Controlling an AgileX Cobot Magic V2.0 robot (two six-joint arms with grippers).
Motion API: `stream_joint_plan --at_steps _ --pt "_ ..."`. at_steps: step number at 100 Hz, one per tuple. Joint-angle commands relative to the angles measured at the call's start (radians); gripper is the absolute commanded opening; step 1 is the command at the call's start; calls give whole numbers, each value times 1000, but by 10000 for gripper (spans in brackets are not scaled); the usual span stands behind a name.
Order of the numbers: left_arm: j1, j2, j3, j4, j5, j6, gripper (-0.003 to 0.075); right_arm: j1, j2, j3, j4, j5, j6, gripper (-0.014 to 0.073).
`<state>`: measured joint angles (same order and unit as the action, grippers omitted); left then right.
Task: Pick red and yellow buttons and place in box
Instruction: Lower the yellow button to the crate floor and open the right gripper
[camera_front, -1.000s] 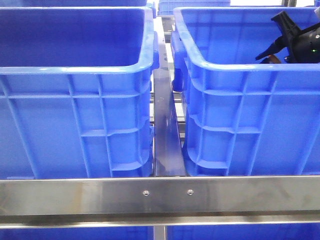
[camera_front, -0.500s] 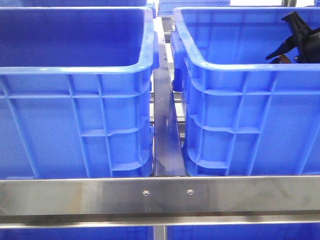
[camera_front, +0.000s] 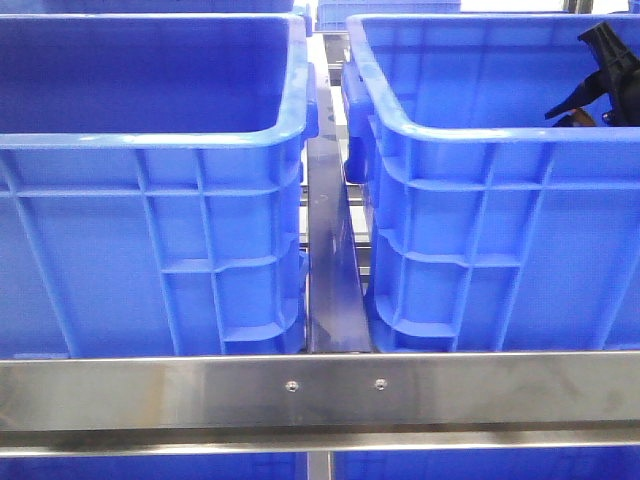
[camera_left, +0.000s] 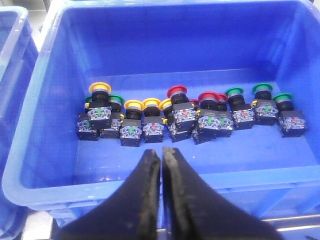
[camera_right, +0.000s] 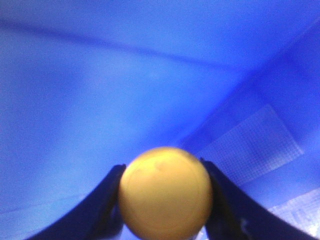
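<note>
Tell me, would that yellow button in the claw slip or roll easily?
Probably. The yellow button shows a smooth, rounded cap between the right gripper fingers, so it might slip. Its cap is round, so it might roll if dropped. It looks stiff, not squashed.

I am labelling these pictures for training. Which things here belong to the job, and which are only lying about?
Job:
yellow button in right gripper
red buttons and yellow buttons in crate
right crate

Lying about:
green buttons
left crate
steel rail

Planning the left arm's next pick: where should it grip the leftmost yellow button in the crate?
Grip the yellow button by the black neck under its cap, from above. It stands raised over its neighbours, so that part looks exposed; the left gripper must open first.
</note>
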<state>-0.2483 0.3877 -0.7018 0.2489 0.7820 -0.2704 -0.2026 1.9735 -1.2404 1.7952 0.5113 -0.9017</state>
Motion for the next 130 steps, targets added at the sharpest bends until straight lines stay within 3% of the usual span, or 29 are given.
stream_joint_plan --at_steps 1,18,85,130 --pt "2 8 -24 12 -75 -10 -19 -7 -52 -32 53 28 -7 452" --pt "2 8 -24 12 -75 -10 -19 -7 -52 -32 53 -10 -7 563" --pt "2 8 -24 12 -75 -10 -19 -7 -52 -32 52 -107 -9 564" --pt "2 8 -24 12 -75 -10 -19 -7 -58 -32 52 -210 -89 564"
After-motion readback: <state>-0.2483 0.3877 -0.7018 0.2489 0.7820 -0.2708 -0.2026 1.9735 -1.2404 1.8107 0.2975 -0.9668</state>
